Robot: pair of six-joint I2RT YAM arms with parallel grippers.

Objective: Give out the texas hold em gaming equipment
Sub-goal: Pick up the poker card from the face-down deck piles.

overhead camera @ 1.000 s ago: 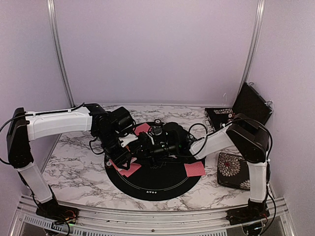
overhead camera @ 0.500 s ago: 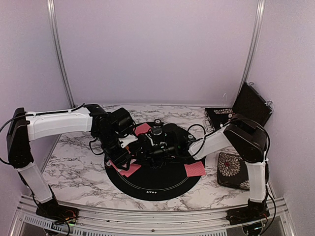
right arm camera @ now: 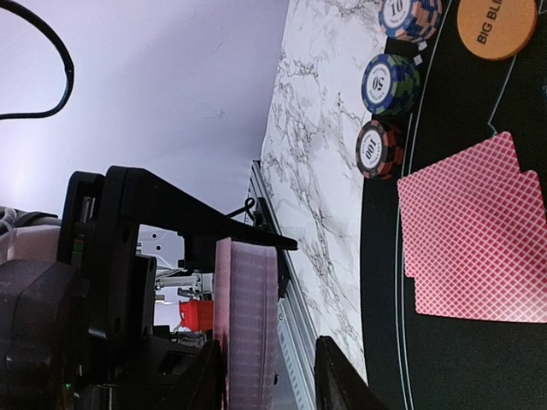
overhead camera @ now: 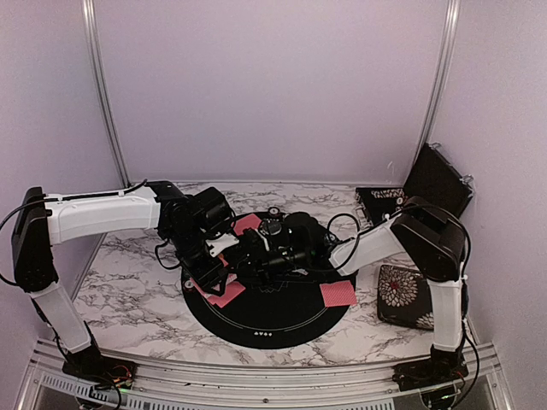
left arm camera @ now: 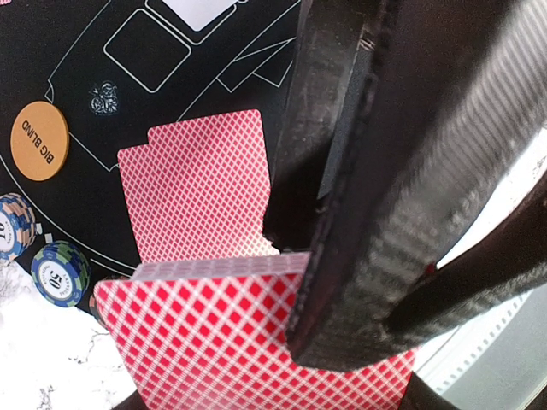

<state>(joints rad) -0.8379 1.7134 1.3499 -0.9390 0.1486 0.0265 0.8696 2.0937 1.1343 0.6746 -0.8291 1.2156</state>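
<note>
Your right gripper has edged in toward the left gripper over the last second, and its jaws have been narrowing as it came. They now stand part-way closed on either side of the deck. In the right wrist view a gap still shows between one finger and the deck's edge, so nothing is pinched yet. The left jaws have not moved: they hold the deck clamped, backs toward their own camera, above the left part of the mat.

That reads as a top card about to be drawn off. By the layout, dealing looks partly done. Two dealt cards lie on the mat just below the deck, a second lot lies at the right side, and a third red patch shows at the far side. The chips sit in a row at the mat's rim, on the mat itself, near the orange button.

Watch that the closing fingers take one card only. The deck is thick, and a pinch too deep could drag several off together.
</note>
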